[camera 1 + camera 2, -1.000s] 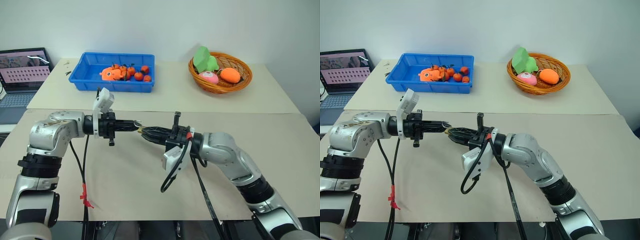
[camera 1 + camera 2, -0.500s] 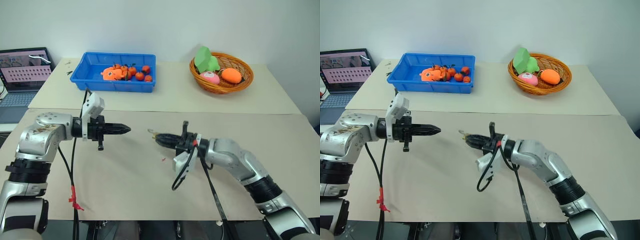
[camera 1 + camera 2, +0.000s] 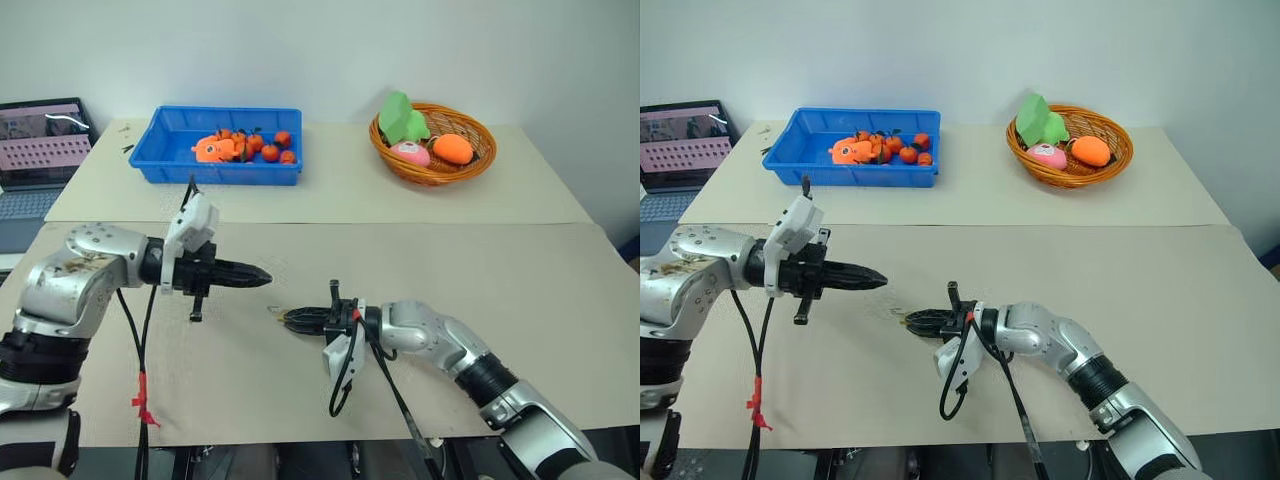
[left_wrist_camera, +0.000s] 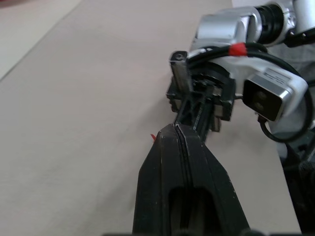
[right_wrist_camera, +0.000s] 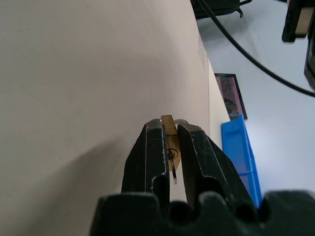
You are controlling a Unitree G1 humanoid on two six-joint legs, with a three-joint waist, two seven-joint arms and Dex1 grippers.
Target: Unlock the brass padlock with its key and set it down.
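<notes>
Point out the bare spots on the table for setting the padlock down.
Bare beige mat lies below the brass padlock held in the right gripper, and wide to its right toward the table edge. Crowded: blue bin and wicker basket at the back.

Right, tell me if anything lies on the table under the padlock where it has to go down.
Nothing visible does. The right gripper is shut on the brass padlock just above a bare stretch of table. The left gripper is off to one side, shut.
</notes>
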